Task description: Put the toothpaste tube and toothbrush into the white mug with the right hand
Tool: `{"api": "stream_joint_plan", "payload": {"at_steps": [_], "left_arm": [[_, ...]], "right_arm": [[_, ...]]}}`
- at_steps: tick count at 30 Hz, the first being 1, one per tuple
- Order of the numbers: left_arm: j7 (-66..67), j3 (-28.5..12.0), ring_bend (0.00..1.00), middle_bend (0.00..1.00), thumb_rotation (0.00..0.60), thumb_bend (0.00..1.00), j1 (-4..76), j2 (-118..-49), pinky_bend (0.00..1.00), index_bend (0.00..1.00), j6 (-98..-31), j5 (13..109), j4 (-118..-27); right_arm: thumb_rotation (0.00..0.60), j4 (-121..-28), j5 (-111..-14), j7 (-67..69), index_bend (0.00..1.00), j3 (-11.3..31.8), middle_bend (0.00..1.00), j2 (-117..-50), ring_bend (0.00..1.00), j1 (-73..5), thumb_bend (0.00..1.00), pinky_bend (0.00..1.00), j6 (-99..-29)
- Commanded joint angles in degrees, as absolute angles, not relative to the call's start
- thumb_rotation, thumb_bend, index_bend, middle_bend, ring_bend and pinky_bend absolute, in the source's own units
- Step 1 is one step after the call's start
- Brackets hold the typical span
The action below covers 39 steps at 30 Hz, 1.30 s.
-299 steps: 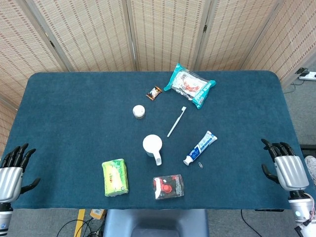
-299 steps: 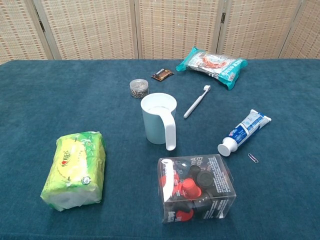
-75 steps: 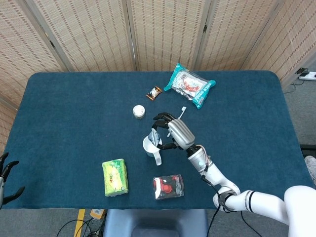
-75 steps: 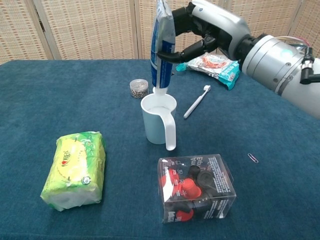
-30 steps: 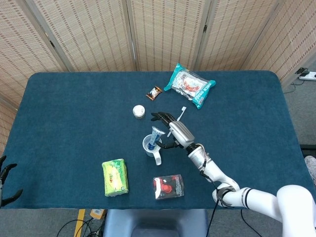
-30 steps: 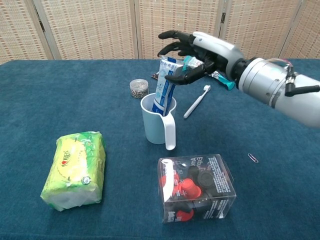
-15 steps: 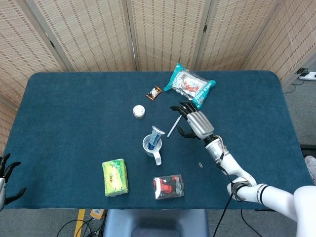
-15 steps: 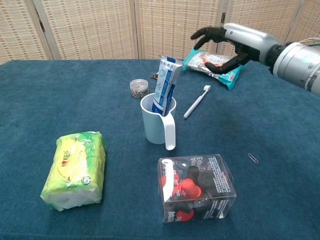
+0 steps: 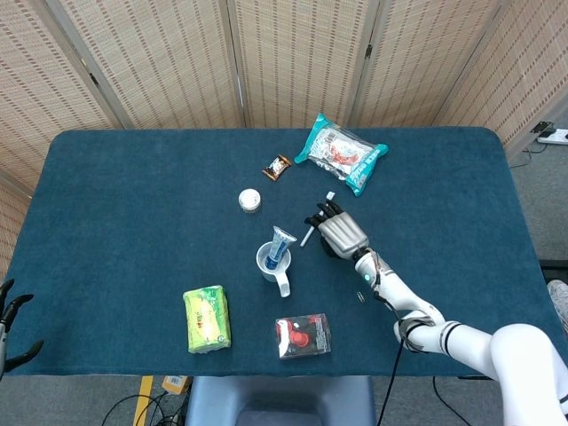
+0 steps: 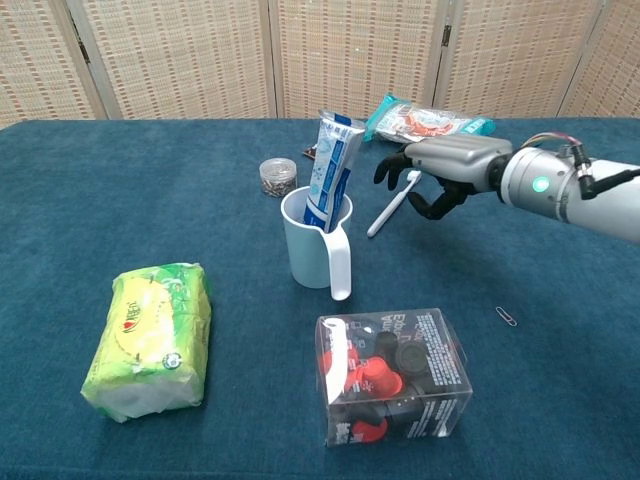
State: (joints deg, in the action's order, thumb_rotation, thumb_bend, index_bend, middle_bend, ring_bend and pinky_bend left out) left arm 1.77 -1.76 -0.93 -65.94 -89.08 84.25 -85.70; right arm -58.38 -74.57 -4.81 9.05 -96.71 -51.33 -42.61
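The white mug [image 9: 272, 264] [image 10: 318, 248] stands mid-table with the blue-and-white toothpaste tube [image 9: 281, 243] [image 10: 330, 171] upright inside it, leaning on the rim. The white toothbrush [image 9: 305, 236] [image 10: 388, 210] lies flat on the cloth just right of the mug. My right hand [image 9: 338, 232] [image 10: 437, 172] hovers low over the brush's head end, fingers curved down on either side of it and apart; the brush still rests on the table. My left hand [image 9: 11, 321] shows only at the lower left edge of the head view, fingers spread, holding nothing.
A green tissue pack [image 10: 150, 335] and a clear box of red and black capsules [image 10: 395, 375] sit near the front edge. Behind the mug are a small jar [image 10: 278, 176], a brown sachet [image 10: 325, 149] and a snack bag [image 10: 430, 118]. A paper clip [image 10: 506, 316] lies right.
My right hand let go of the tube, which stays standing in the mug, swung right toward the snack bag, then dropped down onto the toothbrush's head end.
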Motion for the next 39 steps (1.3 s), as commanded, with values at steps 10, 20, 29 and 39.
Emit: {"api": "stream_joint_plan", "payload": {"at_steps": [10,20,29,39], "left_arm": [[0.88,-1.64,0.05,0.08,0.6,0.23,-1.08,-66.35,0.15,0.26,-88.41,83.7,-84.58],[0.54,-1.71,0.05,0.08,0.6,0.23,-1.11,-66.28,0.15,0.26,-88.32,83.68,-84.33],[0.36,-1.89,0.05,0.08,0.6,0.23,-0.94,-66.44,0.15,0.26,-88.43,83.95,-84.13],[0.84,-1.92,0.05,0.08,0.6,0.23,-0.59,-66.62,0.15,0.26,-88.28,84.36,-84.55]], "right_arm": [[0.6,-50.8,-75.22,-4.65,0.22,8.84,0.22,-103.1,0.04,-53.76,0.63,0.06,-41.05],[0.6,-48.18,-77.43,-2.97,0.29,7.09,0.24,-104.49,0.04,-53.52,0.59,0.06,-40.88],[0.6,-52.92,-79.72,-2.41,0.38,4.46,0.29,-99.86,0.04,-50.55,0.6,0.06,-43.28],[0.6,-62.29,-79.23,-6.44,0.39,1.05,0.3,-90.42,0.04,-45.76,0.6,0.06,-44.22]]}}
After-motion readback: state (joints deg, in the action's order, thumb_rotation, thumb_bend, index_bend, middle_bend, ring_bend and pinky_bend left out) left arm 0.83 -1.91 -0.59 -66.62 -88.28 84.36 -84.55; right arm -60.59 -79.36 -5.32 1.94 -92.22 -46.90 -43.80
